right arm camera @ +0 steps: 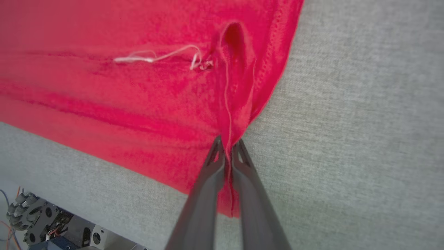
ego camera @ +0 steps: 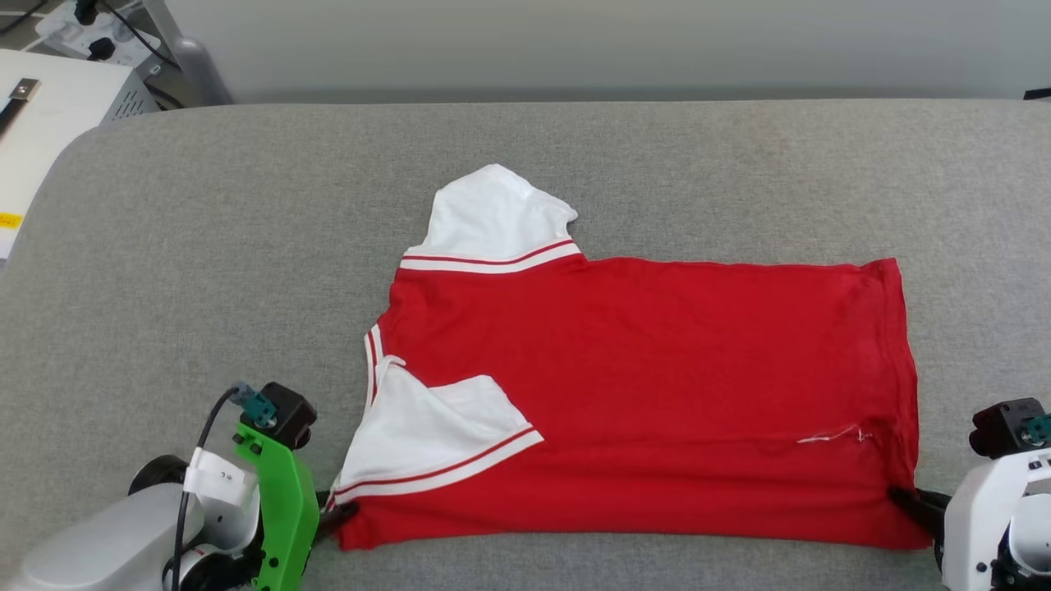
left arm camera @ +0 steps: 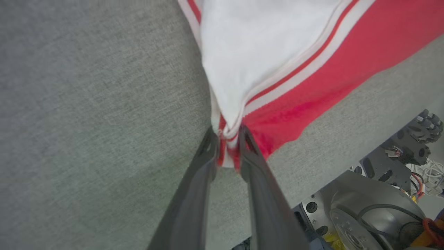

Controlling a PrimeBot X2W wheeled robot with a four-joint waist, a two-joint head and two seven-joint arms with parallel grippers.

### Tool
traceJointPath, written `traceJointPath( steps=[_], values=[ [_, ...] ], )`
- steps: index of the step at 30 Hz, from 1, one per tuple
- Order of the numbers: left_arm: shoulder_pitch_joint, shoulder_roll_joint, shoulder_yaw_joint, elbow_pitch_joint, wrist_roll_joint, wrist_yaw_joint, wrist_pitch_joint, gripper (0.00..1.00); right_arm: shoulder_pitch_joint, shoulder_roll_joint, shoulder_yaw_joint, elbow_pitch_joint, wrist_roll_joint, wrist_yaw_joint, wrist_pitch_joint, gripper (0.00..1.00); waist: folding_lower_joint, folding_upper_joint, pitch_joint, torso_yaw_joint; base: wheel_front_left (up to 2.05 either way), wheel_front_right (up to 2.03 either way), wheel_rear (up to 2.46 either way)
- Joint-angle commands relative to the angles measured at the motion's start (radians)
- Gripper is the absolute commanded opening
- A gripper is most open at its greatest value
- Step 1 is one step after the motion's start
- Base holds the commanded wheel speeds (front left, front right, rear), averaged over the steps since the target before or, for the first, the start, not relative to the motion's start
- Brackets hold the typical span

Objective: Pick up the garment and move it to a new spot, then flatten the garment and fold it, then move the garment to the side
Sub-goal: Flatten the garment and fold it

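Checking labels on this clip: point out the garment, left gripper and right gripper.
garment [ego camera: 657, 369]: head view, middle of red body.
left gripper [left arm camera: 228, 139]: left wrist view, between fingertips, on sleeve corner.
right gripper [right arm camera: 228, 143]: right wrist view, between fingertips, on hem corner.

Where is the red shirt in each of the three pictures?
Head view: the shirt lies in the middle, spread on the grey cushion.
Left wrist view: top right, one corner between the fingers of the left claw.
Right wrist view: upper left, a hem corner pinched in the right claw.
Shared landmark: the grey cushion under it.
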Motion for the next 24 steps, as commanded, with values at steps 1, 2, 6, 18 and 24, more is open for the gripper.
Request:
traceJointPath(
  steps=[1,2,6,18,24],
  values=[
    [0.009,0.007,0.007,0.006,0.008,0.003,-0.013,1.0,-0.008,0.002,-0.005,0.0,-0.009,-0.001,-0.024,1.0,0.0,0.0,-0.014,0.003,0.0,0.0,0.0],
    [0.006,0.011,0.012,0.002,0.012,0.004,-0.025,1.0,-0.006,0.003,-0.01,-0.008,-0.013,-0.001,-0.048,1.0,0.0,0.0,-0.022,0.005,0.0,0.0,0.0],
    [-0.013,0.044,0.048,-0.04,0.011,0.023,-0.063,1.0,0.003,-0.002,-0.04,-0.055,-0.043,-0.001,-0.15,1.0,0.0,0.0,-0.046,0.006,0.0,0.0,0.0],
    [-0.186,0.056,0.184,-0.046,0.1,0.08,-0.229,1.0,-0.018,0.151,-0.25,-0.175,-0.274,-0.001,-0.486,1.0,0.0,0.0,-0.029,-0.03,0.0,0.0,0.0],
    [-0.332,0.006,0.206,0.028,0.136,0.041,-0.195,1.0,-0.022,0.263,-0.309,-0.281,-0.413,-0.001,-0.599,1.0,0.0,0.0,0.044,-0.073,0.0,0.0,0.0]
  ],
)
